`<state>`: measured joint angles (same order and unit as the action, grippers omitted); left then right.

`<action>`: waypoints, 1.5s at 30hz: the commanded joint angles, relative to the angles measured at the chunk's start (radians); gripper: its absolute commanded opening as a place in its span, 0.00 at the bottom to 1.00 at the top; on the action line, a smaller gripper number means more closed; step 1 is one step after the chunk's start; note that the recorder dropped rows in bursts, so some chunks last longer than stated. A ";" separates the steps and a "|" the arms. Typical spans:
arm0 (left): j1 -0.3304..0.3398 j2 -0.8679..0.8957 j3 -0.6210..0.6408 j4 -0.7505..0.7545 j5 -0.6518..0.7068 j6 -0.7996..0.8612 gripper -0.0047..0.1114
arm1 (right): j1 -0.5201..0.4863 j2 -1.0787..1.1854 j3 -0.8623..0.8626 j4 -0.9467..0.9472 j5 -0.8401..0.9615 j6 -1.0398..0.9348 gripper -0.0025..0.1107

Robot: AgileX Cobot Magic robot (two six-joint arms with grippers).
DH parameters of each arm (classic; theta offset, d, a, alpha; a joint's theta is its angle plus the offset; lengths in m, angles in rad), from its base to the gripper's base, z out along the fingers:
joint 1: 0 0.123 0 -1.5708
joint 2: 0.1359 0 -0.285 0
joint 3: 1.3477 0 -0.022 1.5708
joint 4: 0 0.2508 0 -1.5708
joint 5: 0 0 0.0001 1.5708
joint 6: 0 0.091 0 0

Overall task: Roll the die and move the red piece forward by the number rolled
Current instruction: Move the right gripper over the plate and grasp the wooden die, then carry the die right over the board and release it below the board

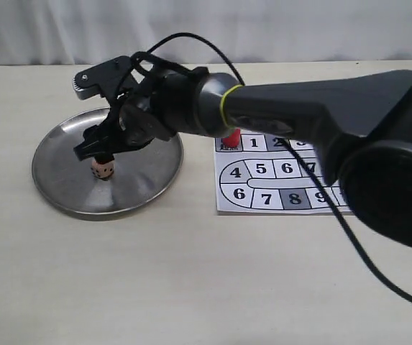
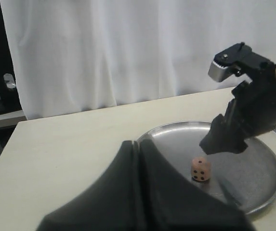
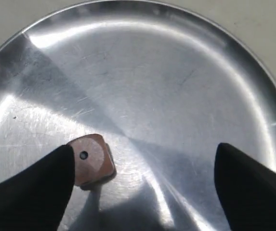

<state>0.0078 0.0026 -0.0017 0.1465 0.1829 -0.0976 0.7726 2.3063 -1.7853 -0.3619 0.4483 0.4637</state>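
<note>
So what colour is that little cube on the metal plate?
The die is light tan with dark pips, clearest in the left wrist view.

The plate point(image 1: 62, 192) is seen to be bare metal, bright and reflective, marked with fine scratches and a brushed sheen. The die point(image 3: 92, 161) appears to be made of pale wood, left matt. The desk point(image 1: 191, 287) is finished pale, smooth and matt. The board point(image 1: 266, 200) is printed on flat white paper. The red piece point(image 1: 230, 136) is smooth; its material cannot be told. The fingers point(image 3: 27, 197) of the right hand point(image 1: 105, 147) and the left hand point(image 2: 138, 149) are formed of matt black plastic. The arm point(image 1: 299, 108) is cased in dark grey satin plastic. A curtain point(image 1: 191, 29) of white cloth is hung at the far side.
</note>
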 commanded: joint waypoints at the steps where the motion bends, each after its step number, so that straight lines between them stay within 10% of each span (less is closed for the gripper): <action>1: -0.008 -0.003 0.002 -0.002 -0.010 -0.001 0.04 | 0.020 0.066 -0.060 0.017 0.002 -0.008 0.68; 7: -0.008 -0.003 0.002 -0.002 -0.010 -0.001 0.04 | 0.032 0.134 -0.086 0.035 -0.080 -0.026 0.60; 13: -0.008 -0.003 0.002 -0.002 -0.010 -0.001 0.04 | 0.032 0.052 -0.086 -0.031 0.087 -0.026 0.06; 24: -0.008 -0.003 0.002 -0.002 -0.010 -0.001 0.04 | -0.055 -0.300 0.008 -0.213 0.453 -0.024 0.06; 39: -0.008 -0.003 0.002 -0.002 -0.010 -0.001 0.04 | -0.352 -0.346 0.485 0.025 0.122 0.025 0.07; 45: -0.008 -0.003 0.002 -0.002 -0.010 -0.001 0.04 | -0.352 -0.280 0.485 0.001 0.133 0.079 0.26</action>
<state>0.0078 0.0026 -0.0017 0.1465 0.1829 -0.0976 0.4268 2.0075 -1.3025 -0.3451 0.5952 0.5199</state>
